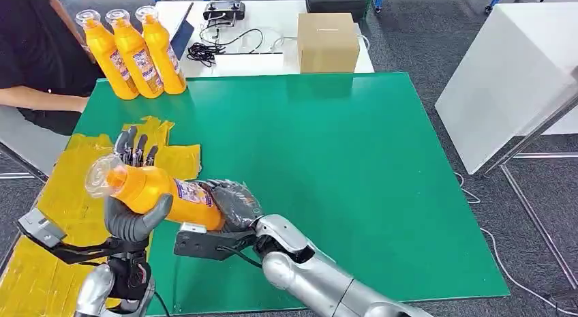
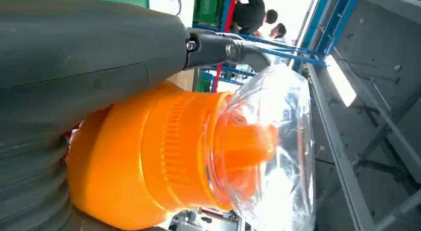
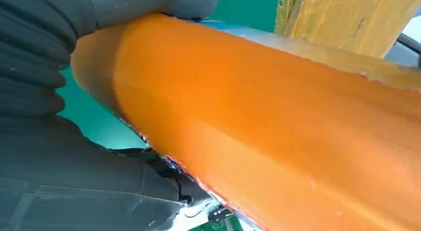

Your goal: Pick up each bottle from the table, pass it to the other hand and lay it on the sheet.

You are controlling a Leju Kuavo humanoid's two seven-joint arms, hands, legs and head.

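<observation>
Both hands are on one orange bottle [image 1: 160, 192], held on its side above the yellow sheet [image 1: 68, 194]: the left hand [image 1: 133, 211] has its thumb across its neck end, just behind the clear plastic cap [image 2: 270, 146], while the right hand [image 1: 232, 204] closes around the labelled base end

silver arms [image 1: 320, 276], grey ribbed hand [image 1: 133, 218] covers, blk cables
</observation>
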